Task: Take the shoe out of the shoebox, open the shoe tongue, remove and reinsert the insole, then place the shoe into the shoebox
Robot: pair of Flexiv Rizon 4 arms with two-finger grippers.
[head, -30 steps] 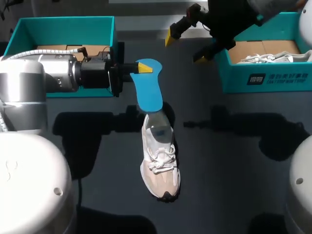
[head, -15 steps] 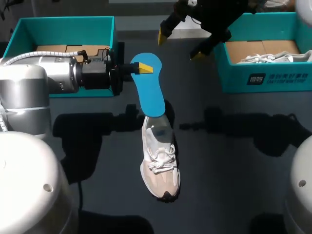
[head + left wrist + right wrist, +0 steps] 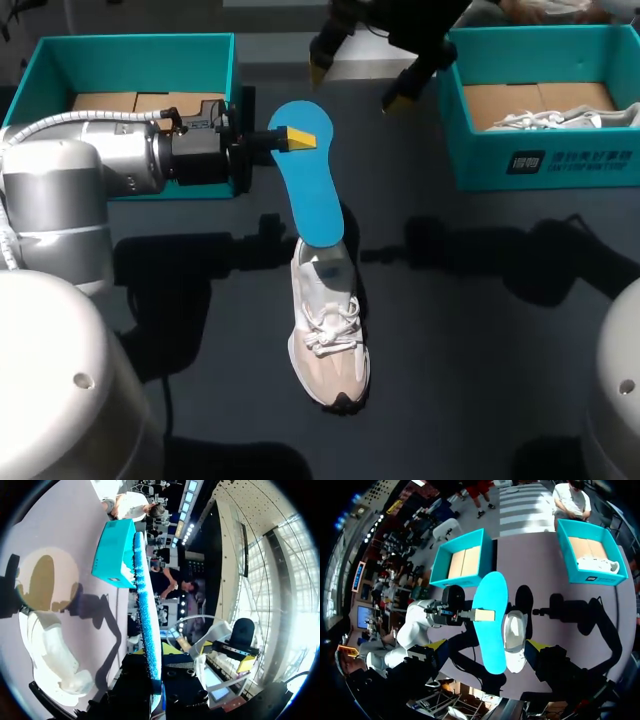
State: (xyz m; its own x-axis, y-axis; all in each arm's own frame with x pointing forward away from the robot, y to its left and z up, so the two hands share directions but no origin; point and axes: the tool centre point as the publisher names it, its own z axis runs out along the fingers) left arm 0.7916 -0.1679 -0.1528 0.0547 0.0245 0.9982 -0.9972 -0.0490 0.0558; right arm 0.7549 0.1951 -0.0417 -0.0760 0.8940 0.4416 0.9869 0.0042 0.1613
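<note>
Our table carries a shoe at its middle, toe toward us. An insole reaches from over the shoe's heel opening away from us. Our left gripper, coming in from the left, pinches the insole's far end from both sides. The left shoebox sits at the far left. The right shoebox sits at the far right, with a second shoe in it. Our right gripper hangs between the two boxes, beyond the insole, fingers spread around nothing.

A dark grey matte tabletop runs under everything, with soft shadows lying across it. At its far right corner sits an open-topped teal cardboard box with black print on its front wall. A second white laced sneaker lies inside it on the brown cardboard floor.
</note>
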